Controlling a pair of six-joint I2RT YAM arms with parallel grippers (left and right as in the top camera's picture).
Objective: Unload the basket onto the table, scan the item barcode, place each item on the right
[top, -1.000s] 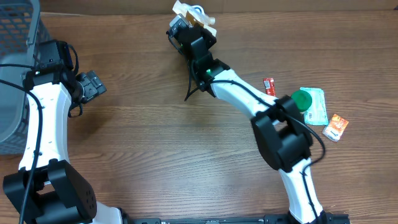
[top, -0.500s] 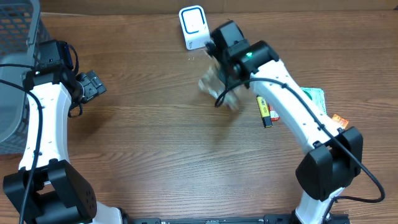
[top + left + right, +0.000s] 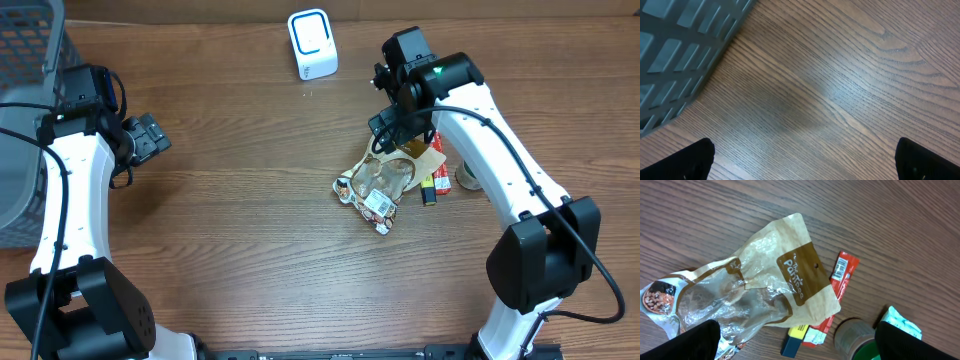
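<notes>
The counter (image 3: 230, 230) is open wood through its middle and front, from the basket (image 3: 20, 120) at the left edge across to the bag (image 3: 385, 180). Right of the bag it is crowded: a red packet (image 3: 844, 272), a yellow box (image 3: 796, 341) and a jar (image 3: 852, 332) lie against or just beside it. The scanner (image 3: 312, 43) stands alone at the far edge.

Light's bright and even from above, overhead's sharp. On my left wrist cam the bench (image 3: 840, 95) has a soft sheen next to a faint shadow. The crinkly bag (image 3: 740, 300) glints; my right end effector (image 3: 805, 340) looks dark and blurry.
</notes>
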